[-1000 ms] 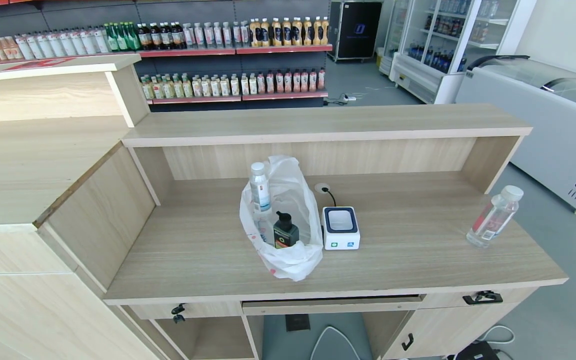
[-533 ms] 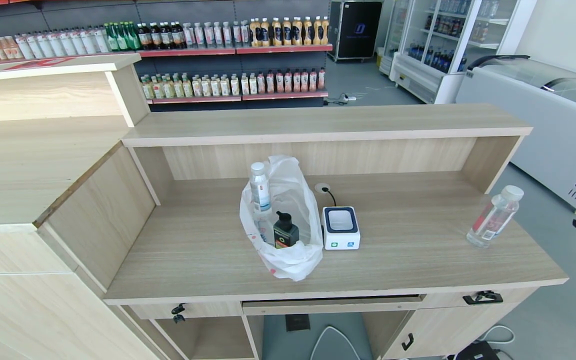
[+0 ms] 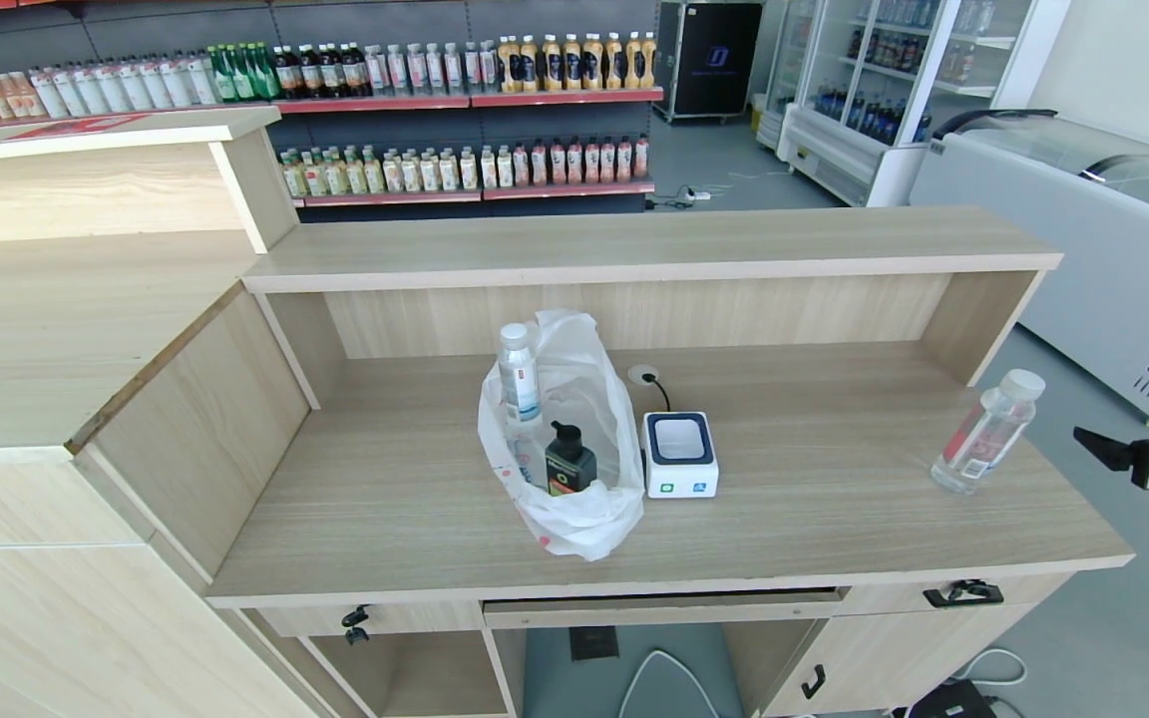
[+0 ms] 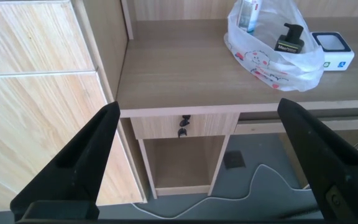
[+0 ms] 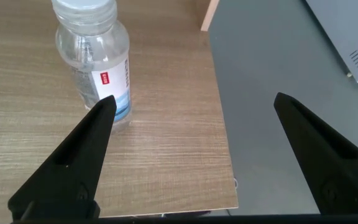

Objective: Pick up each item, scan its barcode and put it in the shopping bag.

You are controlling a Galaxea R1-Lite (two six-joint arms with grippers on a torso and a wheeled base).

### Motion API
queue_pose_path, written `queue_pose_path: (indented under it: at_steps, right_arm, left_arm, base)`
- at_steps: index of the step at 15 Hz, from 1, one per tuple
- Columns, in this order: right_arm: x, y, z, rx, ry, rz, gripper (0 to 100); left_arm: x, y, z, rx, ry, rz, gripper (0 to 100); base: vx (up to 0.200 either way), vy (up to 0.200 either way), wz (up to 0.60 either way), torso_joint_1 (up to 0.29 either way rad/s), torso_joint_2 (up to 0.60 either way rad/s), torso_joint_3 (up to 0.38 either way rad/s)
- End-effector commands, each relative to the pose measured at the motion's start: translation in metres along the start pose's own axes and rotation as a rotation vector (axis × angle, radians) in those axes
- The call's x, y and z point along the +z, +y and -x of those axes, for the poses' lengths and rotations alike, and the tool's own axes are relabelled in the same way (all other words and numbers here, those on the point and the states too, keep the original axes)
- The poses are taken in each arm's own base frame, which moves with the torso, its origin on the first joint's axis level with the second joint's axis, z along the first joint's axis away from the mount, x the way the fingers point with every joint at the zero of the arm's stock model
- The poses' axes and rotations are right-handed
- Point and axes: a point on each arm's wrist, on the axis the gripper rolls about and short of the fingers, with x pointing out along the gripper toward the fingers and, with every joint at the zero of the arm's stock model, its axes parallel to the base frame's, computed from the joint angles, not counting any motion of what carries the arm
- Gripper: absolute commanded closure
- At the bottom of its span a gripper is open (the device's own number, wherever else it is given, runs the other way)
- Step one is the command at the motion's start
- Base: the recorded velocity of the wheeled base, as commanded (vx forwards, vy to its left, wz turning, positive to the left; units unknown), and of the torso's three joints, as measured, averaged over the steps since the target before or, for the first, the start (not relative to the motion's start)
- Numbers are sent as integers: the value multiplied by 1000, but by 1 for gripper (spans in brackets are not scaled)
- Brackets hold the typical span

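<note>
Advanced inward from the head view's right edge since a second ago, the right tool (image 3: 1118,404), jaws spread wide and empty, sits just right of the water bottle (image 3: 983,434) standing at the desk's (image 3: 814,499) right end, far nearer than the likewise open left tool (image 4: 197,106).

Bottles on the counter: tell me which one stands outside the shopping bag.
The clear white-capped bottle at the right end of the counter, near the right gripper. The other clear bottle and the dark pump bottle stand inside the white shopping bag.

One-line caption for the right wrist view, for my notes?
Open right gripper faces the clear bottle standing near the counter edge.
</note>
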Motion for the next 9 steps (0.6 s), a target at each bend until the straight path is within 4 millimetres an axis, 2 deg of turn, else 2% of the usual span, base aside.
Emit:
queue_pose_path:
  at_steps: [1,5,9]
  right_arm:
    - [-9,5,-10,21,6,-24,0]
    - [-21,15,-21,48,15,-27,0]
    - [-23,26,-39,75,-24,-4,0]
  left_arm:
    - [0,0,0,0,1,0,0]
    - [0,0,0,0,1,0,0]
    - [0,0,0,0,1,0,0]
  base:
    - [0,0,0,0,0,0]
    - [0,0,0,0,0,0]
    - [0,0,0,0,0,0]
